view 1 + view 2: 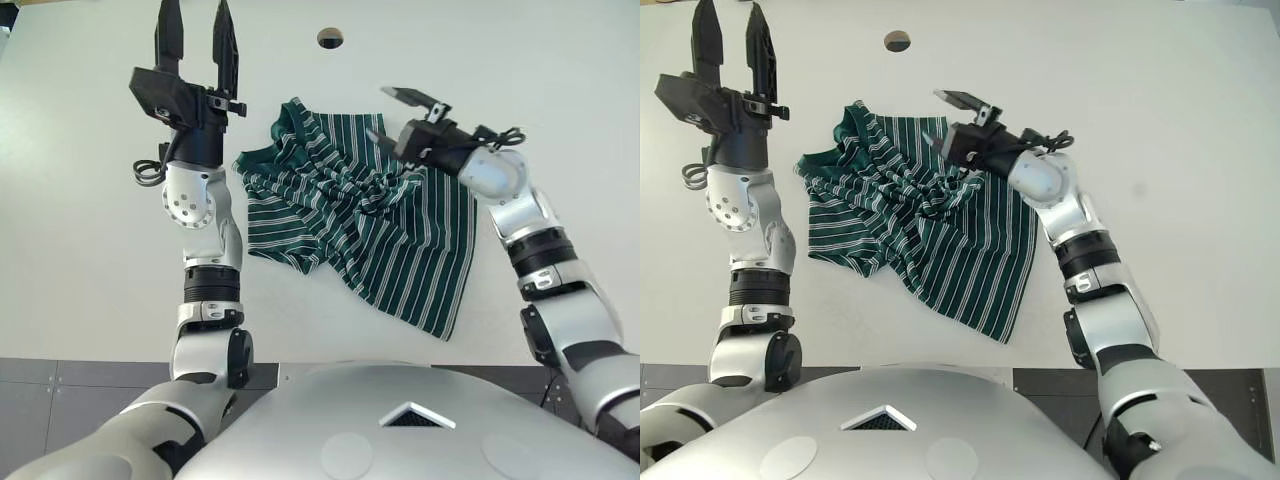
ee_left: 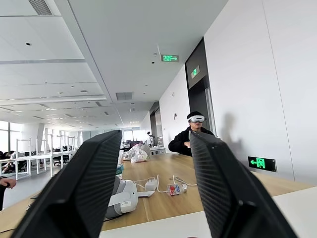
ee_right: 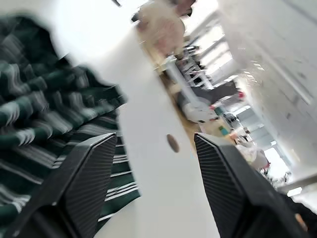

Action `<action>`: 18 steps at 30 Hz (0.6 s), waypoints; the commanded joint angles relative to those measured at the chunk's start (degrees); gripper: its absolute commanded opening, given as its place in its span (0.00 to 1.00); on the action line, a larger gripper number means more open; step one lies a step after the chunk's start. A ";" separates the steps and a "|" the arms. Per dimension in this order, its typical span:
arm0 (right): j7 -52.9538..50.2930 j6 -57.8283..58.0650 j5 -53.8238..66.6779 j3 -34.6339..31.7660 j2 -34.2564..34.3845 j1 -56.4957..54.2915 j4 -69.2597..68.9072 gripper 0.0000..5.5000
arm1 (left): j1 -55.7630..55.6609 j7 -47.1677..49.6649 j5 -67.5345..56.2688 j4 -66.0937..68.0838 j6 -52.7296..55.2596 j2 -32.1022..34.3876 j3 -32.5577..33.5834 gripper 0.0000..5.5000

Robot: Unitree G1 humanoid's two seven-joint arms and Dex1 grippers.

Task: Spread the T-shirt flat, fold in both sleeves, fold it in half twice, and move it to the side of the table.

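The job looks to be at its first step, the spreading. The shirt (image 1: pixel 360 225) lies rumpled on the white table (image 1: pixel 80 250), in the middle of the head views. Its near hem trails toward the lower right of centre, fairly smooth. Farther up the cloth bunches into folds, one flap is doubled over at the left, and only one sleeve is laid out that I can pick out.

The right claw (image 1: pixel 385 115) hovers over the shirt's upper right part, just above the bunched cloth. Its fingers are parted and hold nothing. The next move probably calls for it to drop onto an edge or corner there, pinch a single layer and draw it outward.

The left claw (image 1: pixel 195 25) is raised at the upper left, beside the shirt's left edge but apart from it — fingers about half open, empty, pointing up and away. Farthest off, a small round hole (image 1: pixel 330 38) sits in the tabletop beyond the shirt.
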 commanded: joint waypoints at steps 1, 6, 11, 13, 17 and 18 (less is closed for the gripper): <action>-2.04 -0.08 -7.30 5.45 0.35 -7.25 10.20 0.53 | -0.23 0.74 0.60 -2.64 2.04 0.25 -0.25 0.46; -4.07 2.62 -12.72 10.50 3.68 -15.66 24.69 0.53 | -0.06 1.12 0.96 -3.65 2.45 0.10 -0.32 0.46; -6.34 7.10 -15.45 13.21 3.57 -19.70 33.74 0.53 | -0.44 1.20 0.73 -3.49 2.51 0.00 -0.28 0.46; -6.64 8.34 -15.39 13.20 1.78 -20.58 35.48 0.53 | -0.24 1.45 0.97 -3.70 2.47 -0.18 -0.38 0.46; -7.38 10.36 -14.19 12.15 -2.73 -22.15 37.45 0.53 | -0.03 2.35 1.80 -4.41 2.62 -0.75 -0.87 0.46; -7.49 11.12 -13.59 11.46 -4.25 -22.51 37.83 0.53 | -0.12 2.59 2.02 -4.54 2.76 -0.92 -1.04 0.46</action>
